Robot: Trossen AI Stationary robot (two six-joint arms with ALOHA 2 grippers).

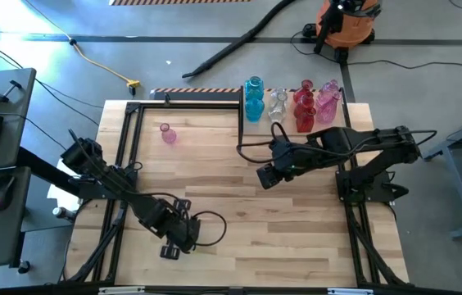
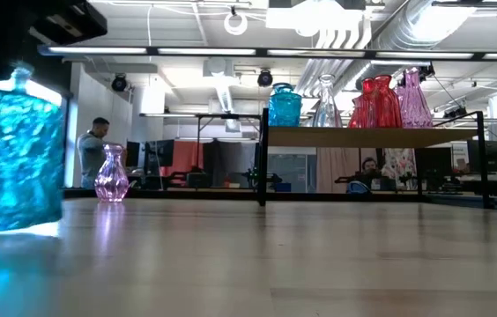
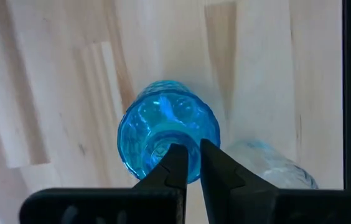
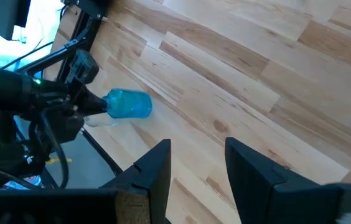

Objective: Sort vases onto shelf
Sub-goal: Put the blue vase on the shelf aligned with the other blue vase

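The left gripper point(image 3: 192, 163) pinches the thin rim of a blue vase point(image 3: 167, 127) near the table's front edge, well away from the shelf point(image 2: 389, 136). Slick glass might twist free when lifted. The right gripper point(image 4: 197, 163) waits mid-table, fingers partly apart, empty.

Two dark jointed arms point(image 1: 116, 180) trailing black cables.

Grey floor point(image 1: 215, 24) with an orange vacuum point(image 1: 344, 20); ceiling lights point(image 2: 187, 51) glow.

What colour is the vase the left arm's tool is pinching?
Blue vase, translucent with a dimpled texture; clearest in the left wrist view.
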